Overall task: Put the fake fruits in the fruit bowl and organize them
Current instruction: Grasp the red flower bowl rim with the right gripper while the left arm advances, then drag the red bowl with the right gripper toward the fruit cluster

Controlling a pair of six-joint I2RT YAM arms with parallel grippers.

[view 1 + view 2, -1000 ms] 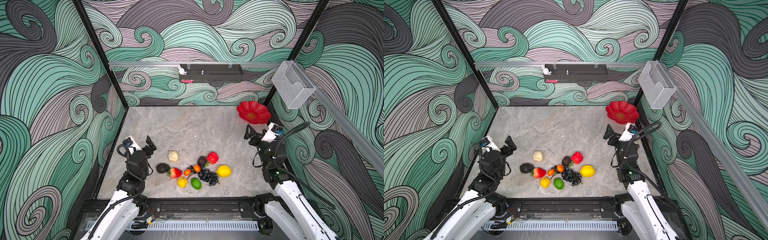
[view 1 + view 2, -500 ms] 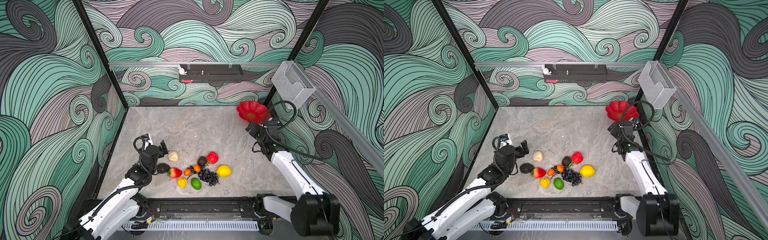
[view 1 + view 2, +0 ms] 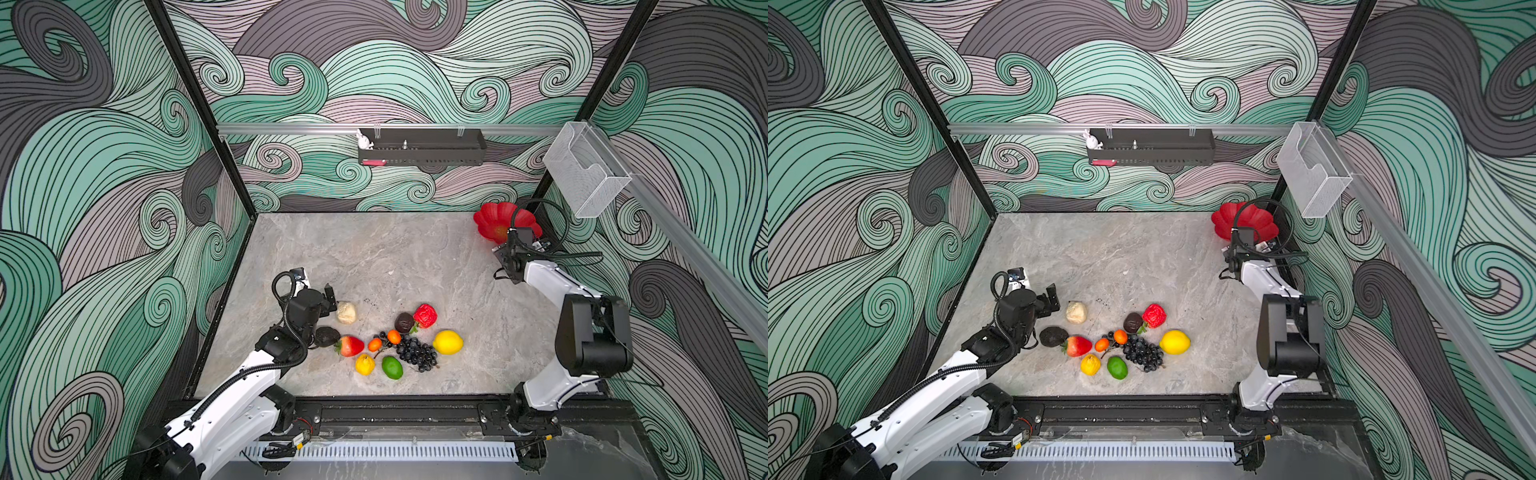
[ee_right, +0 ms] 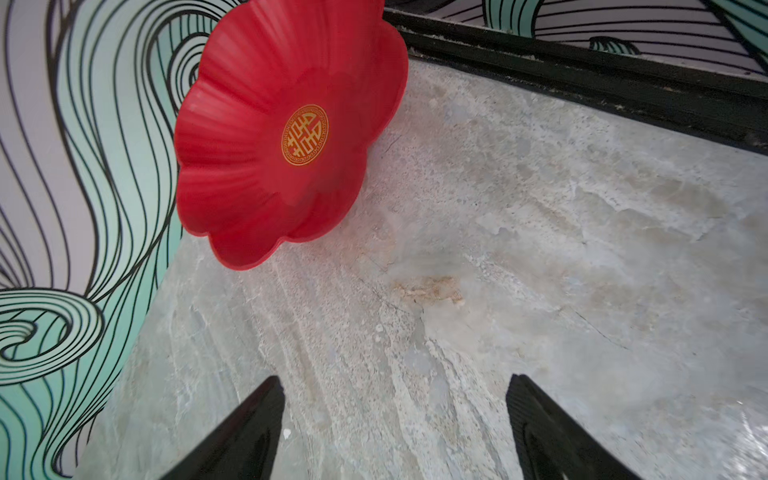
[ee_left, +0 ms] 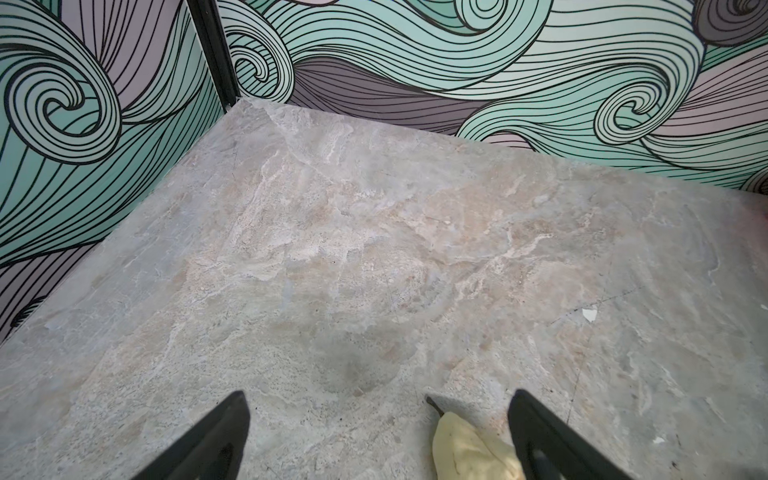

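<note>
The red flower-shaped fruit bowl (image 3: 492,222) (image 3: 1231,220) (image 4: 249,166) stands tilted in the far right corner, leaning on the wall. My right gripper (image 4: 395,378) (image 3: 503,253) is open just in front of it, with nothing between its fingers. The fake fruits lie in a cluster near the front: a lemon (image 3: 448,342), grapes (image 3: 417,353), a lime (image 3: 392,367), a strawberry (image 3: 351,345) and a cream pear (image 3: 346,312) (image 5: 465,453). My left gripper (image 5: 378,395) (image 3: 328,297) is open low over the table. The pear lies below its jaws, nearer to one finger.
A black tray (image 3: 422,147) with a small white rabbit figure (image 3: 364,141) hangs on the back rail. A white mesh basket (image 3: 582,174) is mounted on the right wall. Patterned walls close the table on three sides.
Both arms have stretched out from their folded poses. The left gripper moved right, up to the cream pear. The right gripper moved back toward the red bowl.
</note>
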